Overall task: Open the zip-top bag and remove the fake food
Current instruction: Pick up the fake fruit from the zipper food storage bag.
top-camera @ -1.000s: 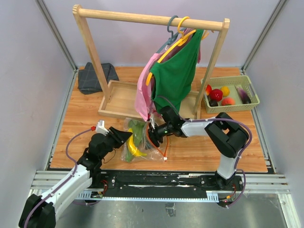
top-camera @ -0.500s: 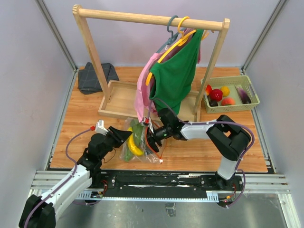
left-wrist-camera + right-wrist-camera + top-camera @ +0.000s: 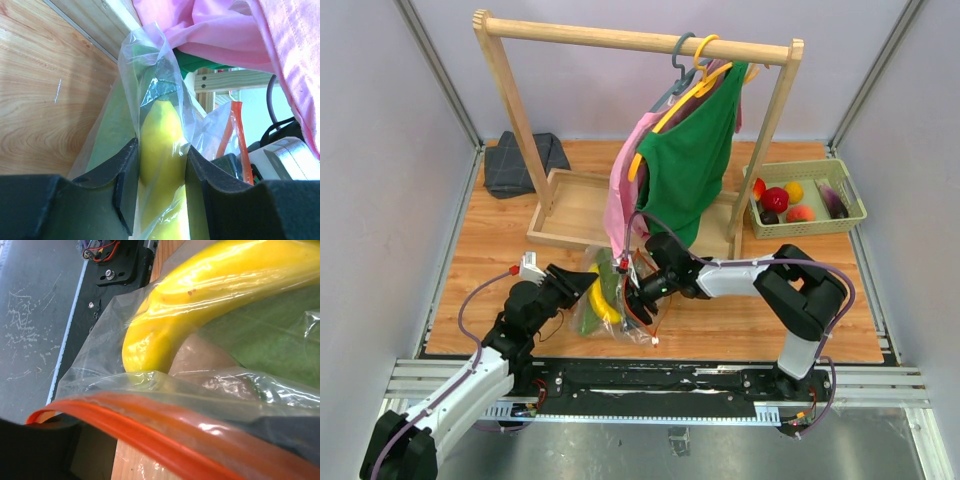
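From above, my left gripper (image 3: 582,288) grips the left side of the zip-top bag (image 3: 625,325), which lies close to the near edge of the worktop (image 3: 740,320), a little left of its middle. My right gripper (image 3: 638,297) has slid leftward over the last second and is now at the bag's right side. The loose end of the zip strip has drifted towards the near edge with it. Some fake food already sits in the basket (image 3: 807,229) near the far right corner. A banana (image 3: 601,303) and green pieces remain bagged.

Left wrist: my jaws are partly closed on the plastic with the banana (image 3: 160,120) pinched between them through the film. The orange zip strip (image 3: 236,130) stands beyond, below the pink garment (image 3: 225,25).

Right wrist: the zip strip (image 3: 150,427) crosses right in front of my fingers, with the banana (image 3: 210,270) and a green piece (image 3: 270,335) behind clear film. I cannot tell whether these jaws are wide or clamped. I judge the mouth is being worked open, with nothing more out yet.
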`<state>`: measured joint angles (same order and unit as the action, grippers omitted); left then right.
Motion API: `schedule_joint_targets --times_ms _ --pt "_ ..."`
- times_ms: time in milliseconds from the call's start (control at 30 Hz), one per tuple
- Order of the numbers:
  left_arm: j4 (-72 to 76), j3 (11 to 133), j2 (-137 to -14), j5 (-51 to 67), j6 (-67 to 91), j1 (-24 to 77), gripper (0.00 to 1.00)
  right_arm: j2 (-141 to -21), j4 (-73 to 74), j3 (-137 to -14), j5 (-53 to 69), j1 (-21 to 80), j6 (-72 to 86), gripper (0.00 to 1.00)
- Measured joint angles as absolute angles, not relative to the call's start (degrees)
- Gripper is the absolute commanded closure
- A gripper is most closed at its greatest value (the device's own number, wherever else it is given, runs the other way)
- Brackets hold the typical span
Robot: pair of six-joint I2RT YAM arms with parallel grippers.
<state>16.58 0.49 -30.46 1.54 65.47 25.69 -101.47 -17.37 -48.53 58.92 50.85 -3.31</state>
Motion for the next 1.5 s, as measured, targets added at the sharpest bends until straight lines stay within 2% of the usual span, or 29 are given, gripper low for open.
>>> schedule_joint_targets --times_ms 133,200,233,333,500,700,967,1200,1367,1400,1500 --pt "16.8 0.5 -30.5 1.2 66.0 25.7 0.84 -101.3 -15.5 -49.5 58.4 50.9 -4.9 0.77" --pt "16.8 0.5 -30.5 1.1 66.2 25.7 0.76 -101.0 -14.2 -50.0 58.4 50.9 -6.3 0.82" --pt "16.8 0.5 -30.5 1.0 66.3 25.7 0.68 -100.8 -13.2 -50.4 58.5 50.9 -7.3 0.84" --pt "16.8 0.5 -30.3 0.7 66.4 25.7 0.53 -100.1 -9.0 -52.1 58.0 50.9 -10.7 0.86" --pt "16.2 0.5 -29.1 0.4 65.6 25.7 0.33 -99.6 1.6 -56.2 56.2 50.5 -18.4 0.86" --pt "13.5 0.5 -27.7 0.3 62.9 25.7 0.24 -99.6 15.2 -60.9 56.1 48.5 -30.6 0.86" --pt "11.9 0.5 -28.1 1.2 58.8 25.7 0.28 -99.6 27.5 -65.1 54.2 47.8 -39.9 0.85" --pt "11.5 0.5 -30.2 1.4 57.3 25.7 0.5 -99.7 33.3 -66.7 49.1 47.8 -43.7 0.85" --pt "12.6 0.5 -33.3 2.4 56.8 25.7 0.57 -100.2 36.4 -68.2 46.6 47.8 -45.3 0.85" --pt "13.1 0.5 -34.0 2.6 56.7 25.7 0.61 -100.5 37.1 -68.7 46.0 47.8 -45.6 0.85" --pt "14.7 0.5 -35.5 3.3 56.4 25.7 0.84 -100.7 38.4 -69.6 44.7 47.8 -46.6 0.85"
